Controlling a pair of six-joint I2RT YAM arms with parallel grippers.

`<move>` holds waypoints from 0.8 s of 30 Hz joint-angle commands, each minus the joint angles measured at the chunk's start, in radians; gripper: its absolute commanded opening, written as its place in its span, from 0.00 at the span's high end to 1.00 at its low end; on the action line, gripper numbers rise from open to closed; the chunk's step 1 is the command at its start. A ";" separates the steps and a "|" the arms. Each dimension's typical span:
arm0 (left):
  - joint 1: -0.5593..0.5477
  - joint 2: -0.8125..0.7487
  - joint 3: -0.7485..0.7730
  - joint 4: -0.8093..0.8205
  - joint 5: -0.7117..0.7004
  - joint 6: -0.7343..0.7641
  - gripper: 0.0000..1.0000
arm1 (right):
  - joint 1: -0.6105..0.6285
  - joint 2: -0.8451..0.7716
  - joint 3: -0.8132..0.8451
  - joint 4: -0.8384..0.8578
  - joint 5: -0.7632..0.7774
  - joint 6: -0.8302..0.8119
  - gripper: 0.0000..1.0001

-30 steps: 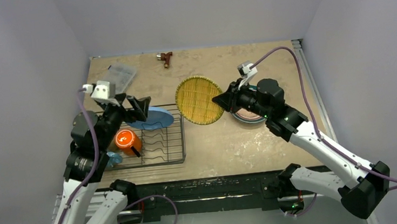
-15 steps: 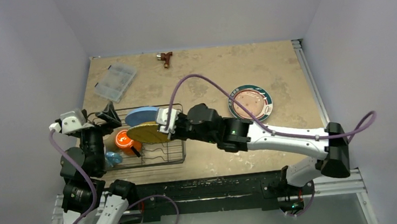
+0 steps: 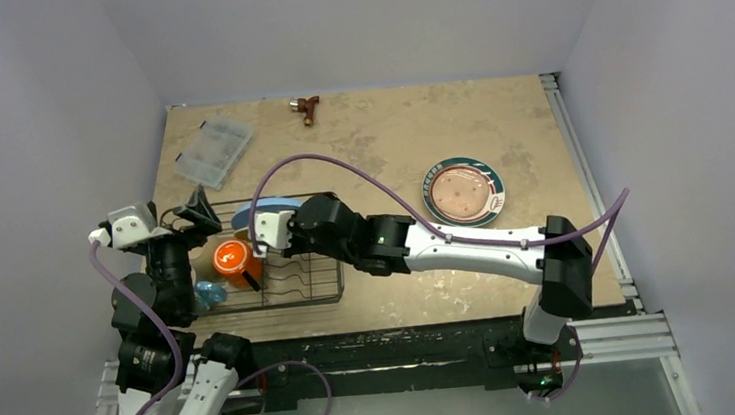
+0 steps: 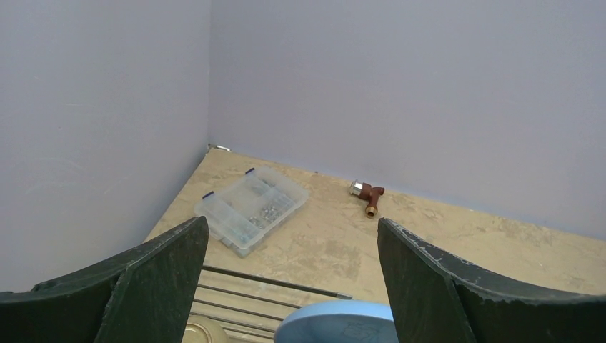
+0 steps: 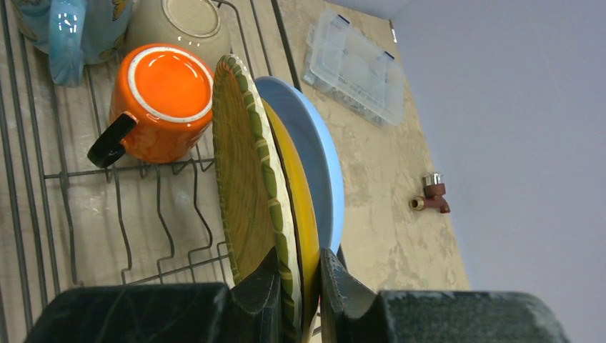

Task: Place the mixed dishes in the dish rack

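My right gripper [image 5: 296, 268] is shut on the rim of the yellow woven-pattern plate [image 5: 250, 179], which stands on edge in the black wire dish rack [image 3: 301, 274] against the light blue plate [image 5: 318, 168]. In the top view the gripper [image 3: 270, 233] hides the yellow plate. The orange mug [image 3: 235, 260], the small white bowl [image 5: 189, 25] and the blue mug [image 3: 209, 295] are in the rack's left part. The white plate with the green rim [image 3: 462, 191] lies flat on the table at the right. My left gripper [image 3: 198, 208] is open and empty at the rack's far left corner.
A clear compartment box [image 3: 213, 151] lies at the back left and a small brown tool [image 3: 306, 105] near the back wall. The left wall is close to the left arm. My right arm stretches across the table over the rack's right side.
My right arm has carried the yellow plate left from mid-table into the rack and turned it on edge beside the blue plate. My left gripper has drawn back to the left.
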 commanded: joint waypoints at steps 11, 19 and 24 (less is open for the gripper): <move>0.019 0.022 0.007 0.030 0.037 -0.006 0.13 | -0.001 0.068 0.120 0.110 0.033 -0.111 1.00; 0.023 0.029 0.012 0.028 0.050 -0.014 0.13 | -0.001 0.094 0.144 0.106 0.048 -0.130 1.00; 0.027 0.037 0.013 0.026 0.058 -0.018 0.13 | -0.001 0.071 0.194 0.078 0.035 -0.122 1.00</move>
